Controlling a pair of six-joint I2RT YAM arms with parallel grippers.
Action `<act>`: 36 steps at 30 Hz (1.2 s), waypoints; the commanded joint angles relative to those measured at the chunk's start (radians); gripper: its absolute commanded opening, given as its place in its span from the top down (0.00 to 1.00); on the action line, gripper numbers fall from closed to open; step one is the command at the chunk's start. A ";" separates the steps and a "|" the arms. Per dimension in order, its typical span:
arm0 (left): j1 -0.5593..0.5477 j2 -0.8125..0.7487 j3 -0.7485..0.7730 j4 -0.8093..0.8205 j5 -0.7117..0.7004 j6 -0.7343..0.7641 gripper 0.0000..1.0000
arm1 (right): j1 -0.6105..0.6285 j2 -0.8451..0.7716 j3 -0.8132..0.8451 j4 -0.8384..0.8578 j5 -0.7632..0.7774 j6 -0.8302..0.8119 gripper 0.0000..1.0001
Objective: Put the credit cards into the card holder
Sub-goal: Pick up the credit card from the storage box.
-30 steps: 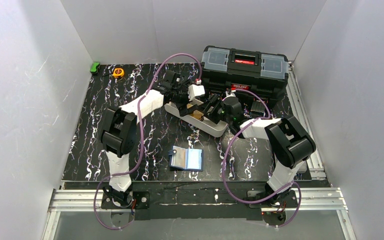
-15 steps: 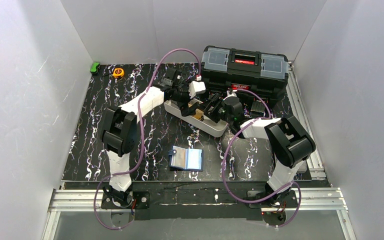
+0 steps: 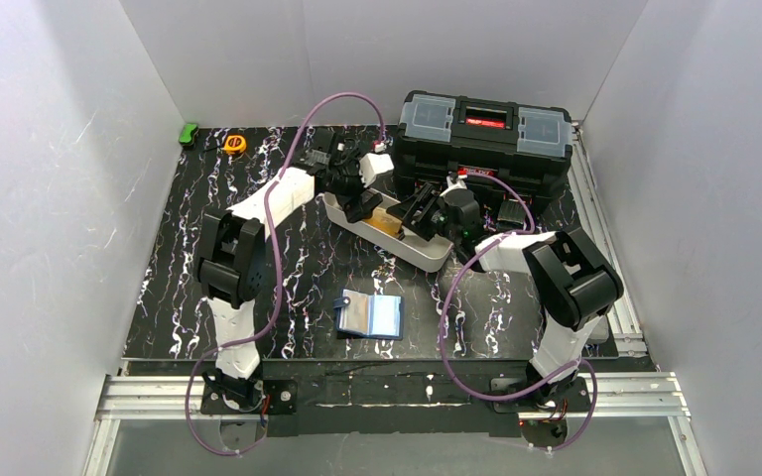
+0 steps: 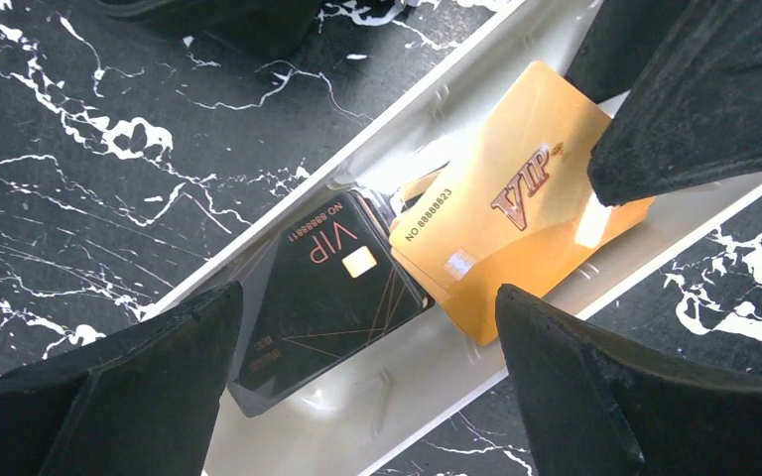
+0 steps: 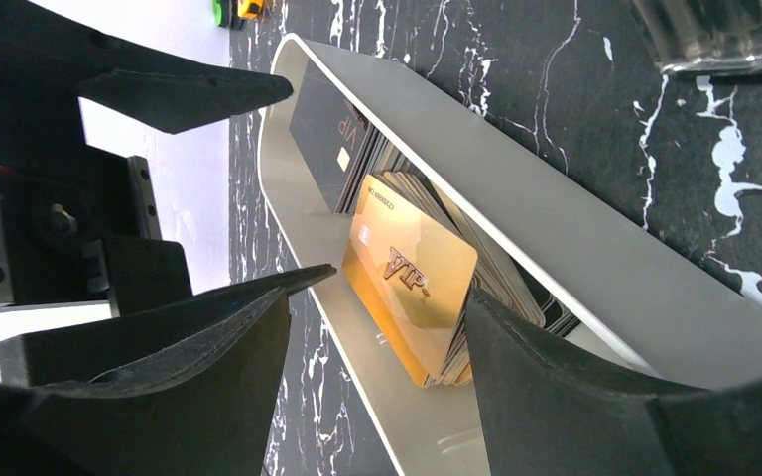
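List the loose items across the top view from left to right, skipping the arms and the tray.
small green object → yellow tape measure → open card holder → black toolbox

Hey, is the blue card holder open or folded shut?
Open: the card holder lies spread flat on the table, lighter blue inside facing up.

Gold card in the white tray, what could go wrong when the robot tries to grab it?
The gold VIP card leans on a stack of cards, so the right gripper might pinch several at once.
The left gripper hangs open over the same white tray; the two could bump.
The black VIP card lies right beside the gold one and may get dragged along.
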 commanded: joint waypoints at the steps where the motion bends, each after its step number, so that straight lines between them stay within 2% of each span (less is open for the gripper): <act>1: -0.004 -0.045 -0.025 -0.016 -0.010 0.015 0.01 | -0.005 -0.024 0.050 0.028 -0.018 -0.045 0.29; 16: 0.023 -0.090 -0.037 -0.005 0.023 -0.037 0.01 | 0.018 -0.100 0.059 -0.007 -0.026 -0.126 0.30; 26: 0.083 -0.139 0.044 -0.070 0.096 -0.126 0.01 | 0.021 -0.014 0.115 0.036 -0.100 -0.095 0.32; 36: 0.113 -0.203 -0.001 -0.091 0.117 -0.134 0.01 | 0.023 0.038 0.149 -0.019 -0.094 -0.082 0.35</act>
